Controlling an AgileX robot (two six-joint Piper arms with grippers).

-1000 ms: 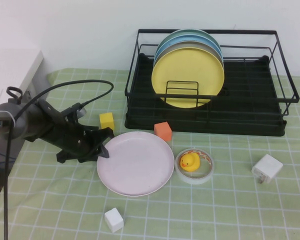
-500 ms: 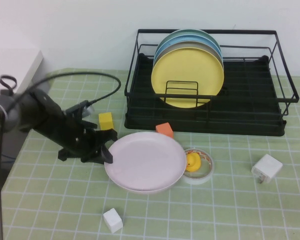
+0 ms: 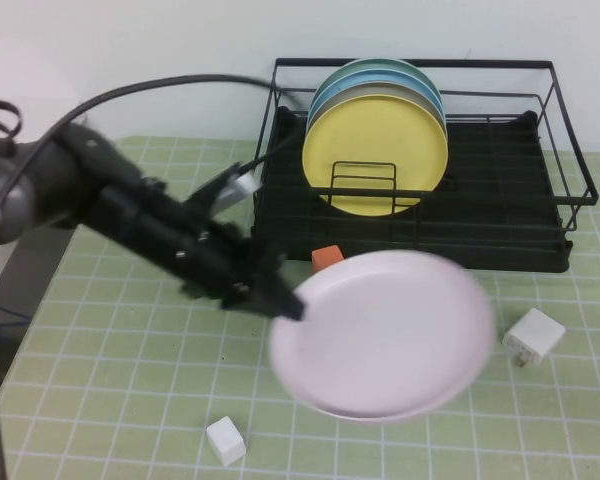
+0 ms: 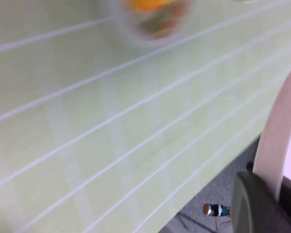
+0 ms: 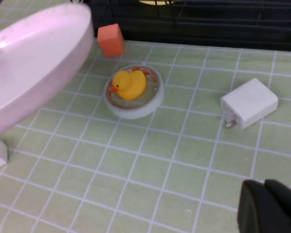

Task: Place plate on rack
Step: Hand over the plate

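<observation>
The table (image 3: 100, 400), covered in a green checked cloth, carries everything shown. At its far side stands the rack (image 3: 500, 240), a black wire frame on a black tray base; 4 plates stand upright in it, a yellow plate (image 3: 375, 150) in front, a grey plate (image 3: 380, 92) behind it, then a blue plate and a green plate at the back.

The left arm (image 3: 110, 205) reaches in from the left, across the table toward the middle. The left gripper (image 3: 280, 303) pinches the left edge of the plate (image 3: 385, 335), a pale pink disc held clear of the cloth, roughly level, in front of the rack and not touching it. In the left wrist view the plate's rim (image 4: 281, 126) runs into the gripper body.

The right gripper (image 5: 269, 206) shows only as a dark tip in the right wrist view, above the cloth near the white charger (image 5: 250, 103); its fingers are pressed together.

Smaller items: a tape roll (image 5: 133, 92) with a yellow rubber duck (image 5: 128, 83) sitting inside it, an orange cube (image 5: 110, 40) just in front of the rack, and a white cube (image 3: 227, 440) near the table's front edge.
</observation>
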